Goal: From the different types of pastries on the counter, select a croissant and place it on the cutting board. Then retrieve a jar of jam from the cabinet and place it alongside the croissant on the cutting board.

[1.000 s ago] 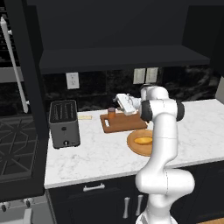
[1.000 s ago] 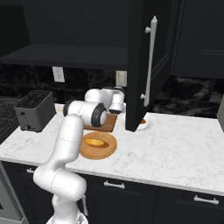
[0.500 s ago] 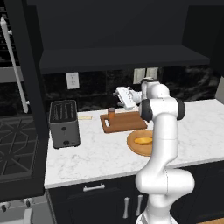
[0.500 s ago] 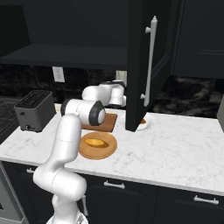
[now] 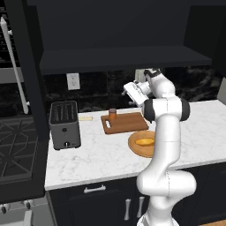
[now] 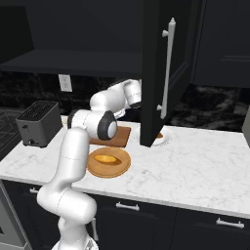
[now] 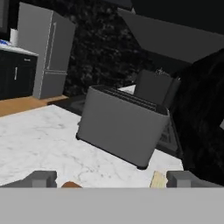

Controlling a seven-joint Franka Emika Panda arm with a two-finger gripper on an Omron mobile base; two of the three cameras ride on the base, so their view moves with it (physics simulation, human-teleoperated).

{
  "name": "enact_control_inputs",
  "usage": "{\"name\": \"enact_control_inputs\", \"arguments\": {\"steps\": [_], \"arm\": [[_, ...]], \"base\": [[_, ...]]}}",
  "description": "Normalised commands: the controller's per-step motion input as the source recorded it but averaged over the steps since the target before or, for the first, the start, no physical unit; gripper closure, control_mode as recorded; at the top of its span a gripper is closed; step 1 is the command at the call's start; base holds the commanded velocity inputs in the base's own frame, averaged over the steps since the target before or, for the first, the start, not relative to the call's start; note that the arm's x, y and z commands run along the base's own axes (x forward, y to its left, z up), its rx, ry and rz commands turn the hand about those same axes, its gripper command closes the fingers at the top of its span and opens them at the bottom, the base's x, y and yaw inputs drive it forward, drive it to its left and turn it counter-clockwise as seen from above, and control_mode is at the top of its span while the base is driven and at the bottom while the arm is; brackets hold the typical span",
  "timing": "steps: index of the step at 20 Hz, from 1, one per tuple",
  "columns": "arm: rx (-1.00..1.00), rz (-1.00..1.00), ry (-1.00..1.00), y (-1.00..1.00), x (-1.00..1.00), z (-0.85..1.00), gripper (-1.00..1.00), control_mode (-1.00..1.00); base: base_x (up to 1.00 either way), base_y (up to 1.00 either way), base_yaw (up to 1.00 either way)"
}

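The jar of jam [image 5: 112, 114], orange-brown with a darker lid, stands upright on the left part of the cutting board [image 5: 128, 123] on the counter [image 5: 97, 154]. My gripper [image 5: 126, 90] hangs open above and to the right of it, not touching. In the hand view the gripper [image 7: 113, 179] is wide apart with nothing gripped, and the cutting board's corner [image 7: 70, 184] peeks up at the bottom. A brown bit [image 6: 159, 135] lies past the cabinet door's lower edge. I cannot tell whether it is the croissant.
A golden bun [image 5: 145, 141] lies on a round wooden plate [image 5: 134, 148] in front of the board. A pale stick [image 5: 86, 118] lies beside the grey toaster [image 5: 65, 123]. The cabinet door [image 6: 161, 73] hangs open over the counter, right of my arm.
My hand has lifted up and away from the jar and tilted toward the toaster. The jar has stayed on the board.
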Motion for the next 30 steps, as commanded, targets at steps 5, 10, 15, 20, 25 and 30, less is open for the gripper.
{"name": "enact_control_inputs", "arguments": {"steps": [5, 10, 15, 20, 25, 30], "arm": [[-0.14, 0.14, -0.08, -0.36, -0.01, -0.18, -1.0, -1.0], [-0.19, 0.13, -0.14, -0.57, -0.02, -0.17, -1.0, -1.0], [-0.06, 0.05, -0.02, -0.04, 0.0, -0.18, -1.0, -1.0], [-0.1, 0.02, -0.11, -0.1, 0.0, -0.16, -1.0, -1.0], [-0.14, 0.06, -0.15, -0.21, 0.0, -0.16, -1.0, -1.0], [-0.13, 0.05, -0.16, -0.2, 0.0, -0.09, -1.0, -1.0]], "base": [[0.0, 0.0, 0.0], [0.0, 0.0, 0.0], [0.0, 0.0, 0.0], [0.0, 0.0, 0.0], [0.0, 0.0, 0.0], [0.0, 0.0, 0.0]]}}
